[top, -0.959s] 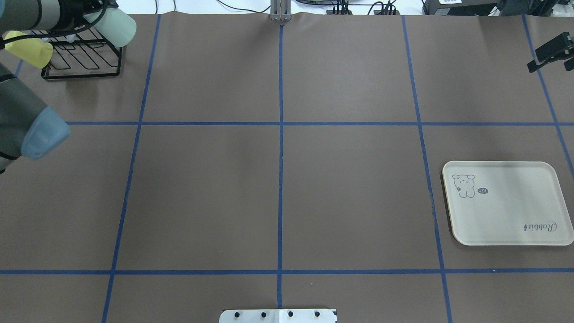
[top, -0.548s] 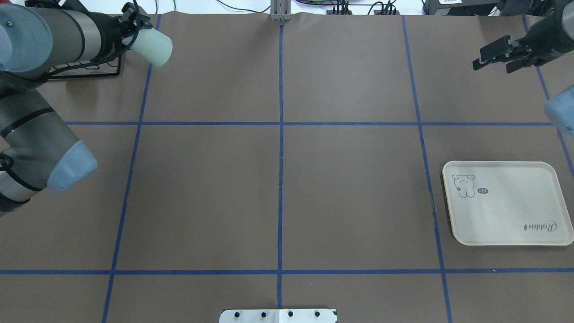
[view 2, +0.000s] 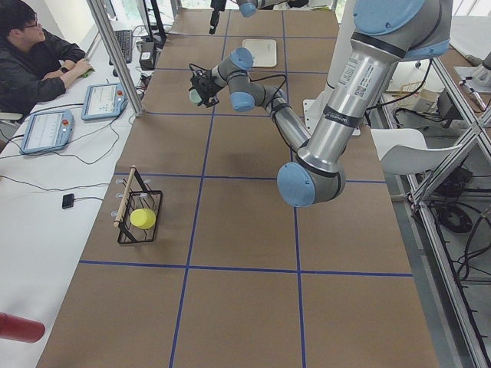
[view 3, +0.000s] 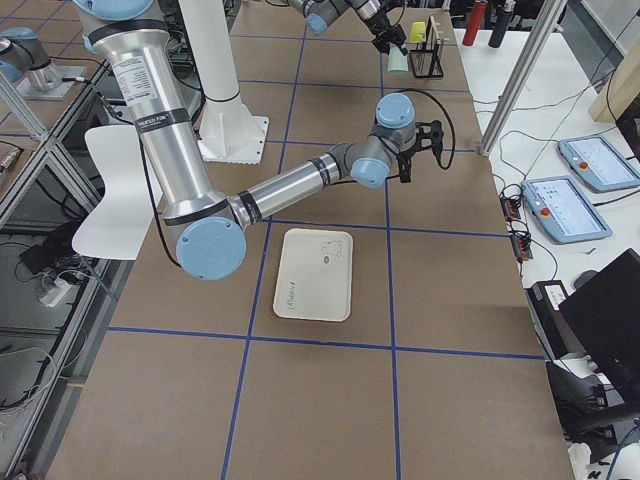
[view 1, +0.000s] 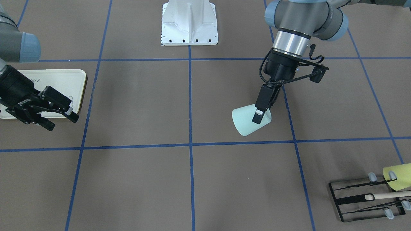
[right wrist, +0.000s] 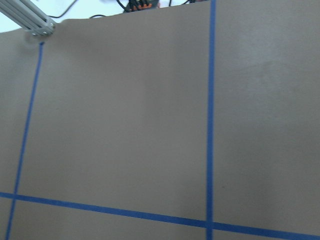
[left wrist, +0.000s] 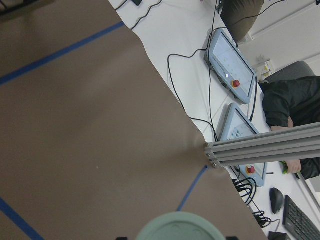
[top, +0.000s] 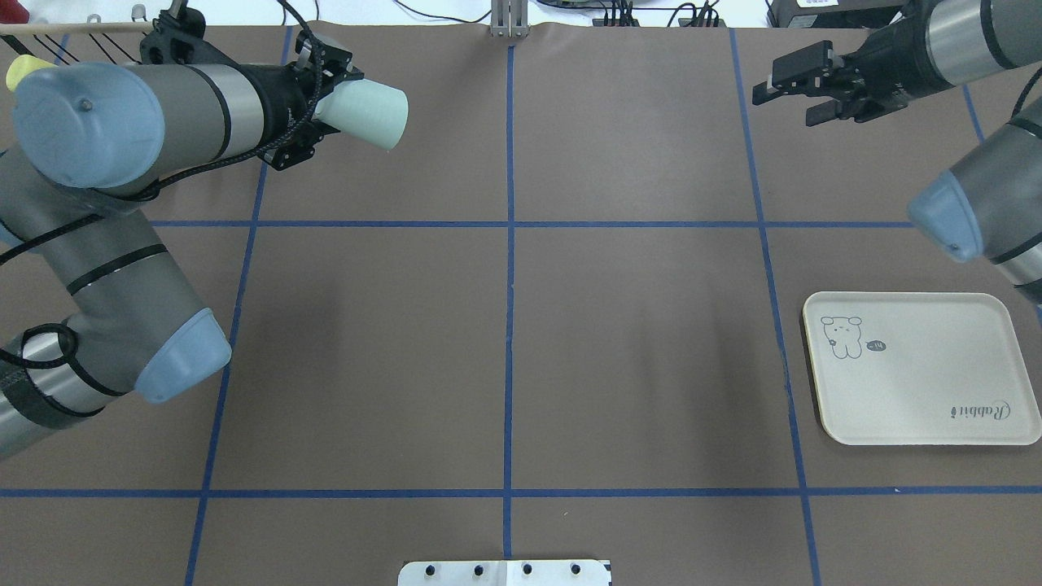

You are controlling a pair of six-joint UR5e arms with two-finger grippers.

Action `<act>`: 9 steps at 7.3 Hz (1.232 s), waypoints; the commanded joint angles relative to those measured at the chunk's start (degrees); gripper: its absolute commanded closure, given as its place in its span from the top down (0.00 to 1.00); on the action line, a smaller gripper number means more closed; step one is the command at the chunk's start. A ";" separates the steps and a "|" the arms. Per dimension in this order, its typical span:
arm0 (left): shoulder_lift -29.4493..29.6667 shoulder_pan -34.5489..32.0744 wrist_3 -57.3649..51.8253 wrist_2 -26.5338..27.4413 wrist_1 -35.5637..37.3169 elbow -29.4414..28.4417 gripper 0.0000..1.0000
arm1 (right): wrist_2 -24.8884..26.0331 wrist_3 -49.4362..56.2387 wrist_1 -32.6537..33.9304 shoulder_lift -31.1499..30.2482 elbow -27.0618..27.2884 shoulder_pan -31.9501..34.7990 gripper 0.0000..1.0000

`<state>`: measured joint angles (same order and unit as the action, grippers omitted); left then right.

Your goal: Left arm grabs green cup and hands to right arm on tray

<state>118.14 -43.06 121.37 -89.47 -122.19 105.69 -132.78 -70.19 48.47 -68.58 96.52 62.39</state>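
The left hand (view 1: 260,112) is clamped on the green cup (view 1: 245,123). One black finger lies across the cup's side near the narrow end; the other is hidden behind it. The cup is carried on its side. In the overhead view it sits at about 11 o'clock on the bench (top: 505,342), its wider end pointing toward 3 o'clock, just past the first blue tape line (top: 244,268). The left wrist camera shows only a pale green round end of the cup at the bottom edge of its view.

The right hand (top: 783,99) is at about 1 o'clock in the overhead view. Its two fingers are spread with nothing between them, and they point toward 9 o'clock, facing the cup across the far row of squares. The two hands are well apart.

The tray (top: 920,407) lies flat at about 4 o'clock, its bunny drawing at the left end and the "Rabbit" script upside down at the lower right corner. Nothing rests on it.

In the front-facing view a black wire rack (view 1: 353,200) stands at about 4 o'clock — a yellow-green cup (view 1: 396,176) rests on it.
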 commanded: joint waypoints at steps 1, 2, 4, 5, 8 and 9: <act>0.24 0.78 12.87 -0.18 -8.04 0.57 0.34 | 2.50 -14.75 -9.30 3.62 0.25 -4.01 0.98; 0.24 0.87 17.27 -0.18 -10.94 0.57 0.34 | 6.44 -19.93 -16.23 3.63 0.08 -6.64 0.99; 0.24 2.00 26.24 -0.18 -14.29 1.44 0.34 | 14.27 -28.22 -28.20 3.54 -0.01 -12.44 0.99; 0.24 2.97 29.33 -0.18 -15.35 2.32 0.34 | 14.48 -28.77 -30.86 3.54 -0.01 -13.17 0.99; 0.51 3.42 30.33 -10.40 -17.38 3.91 0.35 | 12.82 -28.86 -33.96 3.80 0.51 -14.40 0.98; 1.03 3.51 30.41 -11.50 -18.51 3.91 0.35 | 9.77 -28.86 -34.23 4.07 0.60 -14.40 0.98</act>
<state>118.73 -39.67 151.60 -97.64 -139.49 109.54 -120.26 -99.01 14.92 -64.79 96.93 48.28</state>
